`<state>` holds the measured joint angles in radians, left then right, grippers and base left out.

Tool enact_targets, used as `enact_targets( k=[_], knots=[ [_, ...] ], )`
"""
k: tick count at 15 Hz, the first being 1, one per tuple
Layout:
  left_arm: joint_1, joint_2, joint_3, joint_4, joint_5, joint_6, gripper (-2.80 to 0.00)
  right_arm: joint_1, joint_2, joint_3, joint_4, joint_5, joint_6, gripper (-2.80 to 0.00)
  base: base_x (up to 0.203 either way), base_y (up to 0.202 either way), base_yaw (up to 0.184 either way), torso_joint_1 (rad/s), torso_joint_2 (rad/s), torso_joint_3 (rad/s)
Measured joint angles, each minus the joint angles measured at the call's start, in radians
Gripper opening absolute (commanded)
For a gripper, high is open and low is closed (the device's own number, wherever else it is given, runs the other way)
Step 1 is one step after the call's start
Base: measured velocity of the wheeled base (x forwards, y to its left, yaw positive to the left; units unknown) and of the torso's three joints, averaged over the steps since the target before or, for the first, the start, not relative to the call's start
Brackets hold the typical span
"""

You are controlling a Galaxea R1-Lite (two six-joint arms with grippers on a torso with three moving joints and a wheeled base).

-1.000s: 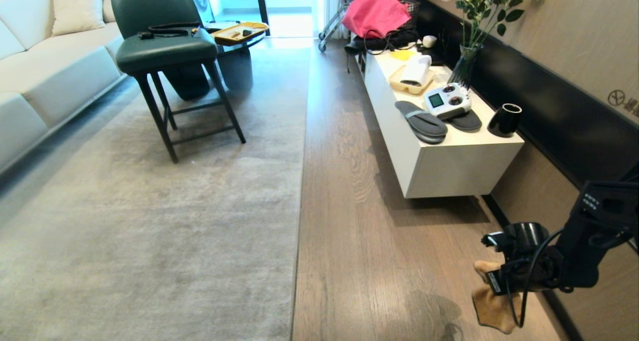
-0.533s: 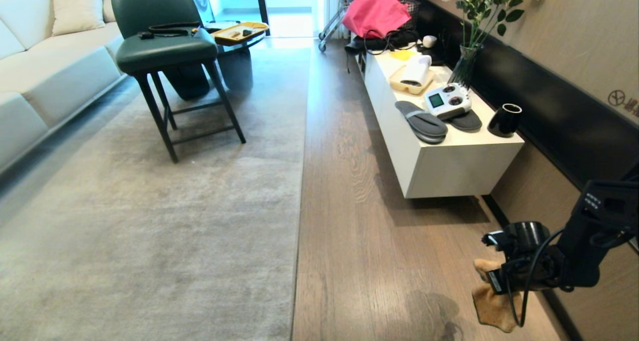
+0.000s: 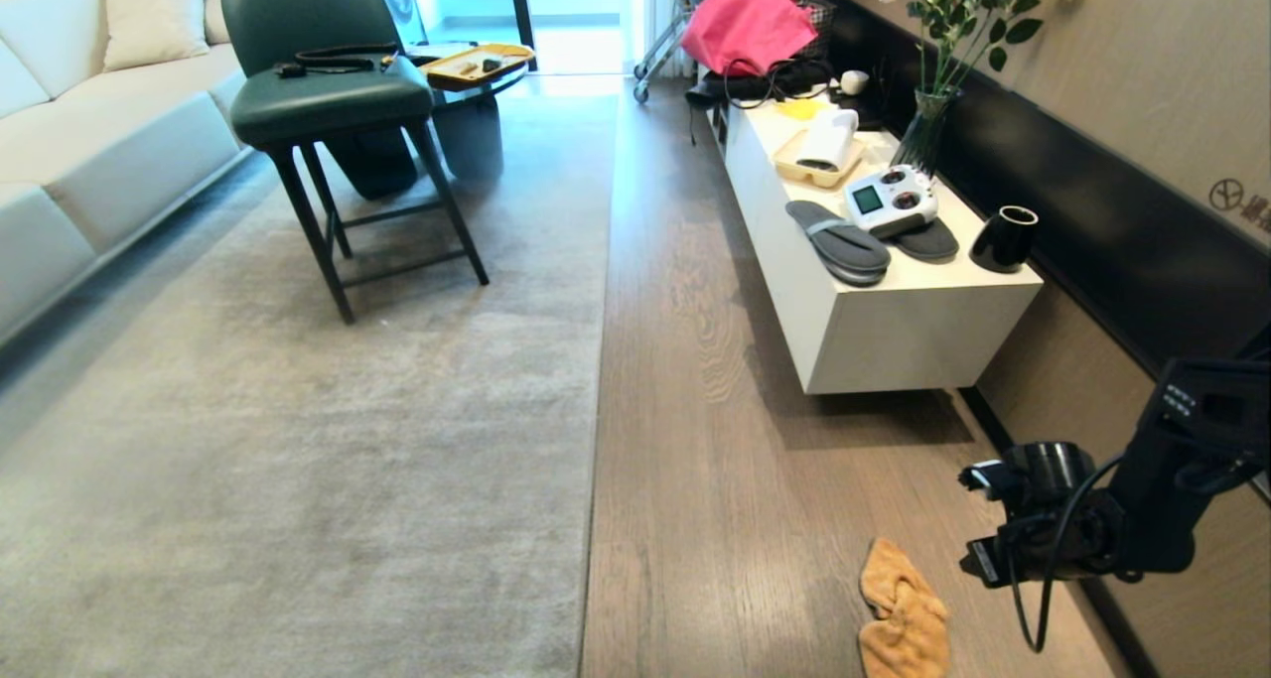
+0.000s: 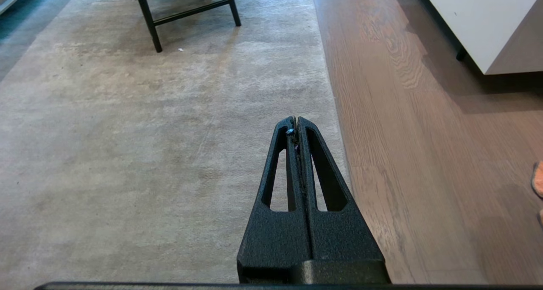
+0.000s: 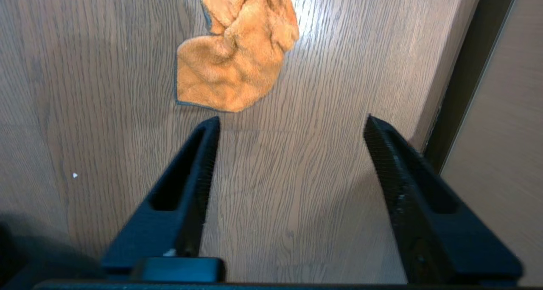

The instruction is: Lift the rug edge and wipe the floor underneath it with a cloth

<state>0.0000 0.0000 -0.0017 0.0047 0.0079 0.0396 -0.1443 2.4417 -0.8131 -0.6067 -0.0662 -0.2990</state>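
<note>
Now the cloth (image 3: 902, 620) lies crumpled (long axis along the planks); right gripper (image 5: 292, 124) fingers spread.

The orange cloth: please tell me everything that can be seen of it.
The cloth is a small orange, fuzzy rag with a thin dark hem, crumpled into folds. It lies loose on the brown wood floor, right of the rug edge and apart from it. The open right gripper hangs above it without touching it.
</note>
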Motion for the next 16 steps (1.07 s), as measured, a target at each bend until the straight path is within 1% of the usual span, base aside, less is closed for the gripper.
enact_targets(
  k=[3, 5, 9, 16],
  knots=[
    [0.0, 0.0, 0.0, 0.0, 0.0, 0.0, -2.8, 0.001, -0.026, 0.038, -0.02, 0.0, 0.0, 0.0, 0.0, 0.0, 0.0, 0.0, 0.0, 0.0],
    [0.0, 0.0, 0.0, 0.0, 0.0, 0.0, -2.8, 0.007, -0.051, 0.059, -0.058, 0.002, 0.0, 0.0, 0.0, 0.0, 0.0, 0.0, 0.0, 0.0],
    [0.0, 0.0, 0.0, 0.0, 0.0, 0.0, -2.8, 0.025, -0.129, 0.126, -0.087, 0.003, 0.001, 0.0, 0.0, 0.0, 0.0, 0.0, 0.0, 0.0],
    [0.0, 0.0, 0.0, 0.0, 0.0, 0.0, -2.8, 0.06, -0.37, 0.321, -0.105, 0.025, 0.005, 0.0, 0.0, 0.0, 0.0, 0.0, 0.0, 0.0]
  ],
)
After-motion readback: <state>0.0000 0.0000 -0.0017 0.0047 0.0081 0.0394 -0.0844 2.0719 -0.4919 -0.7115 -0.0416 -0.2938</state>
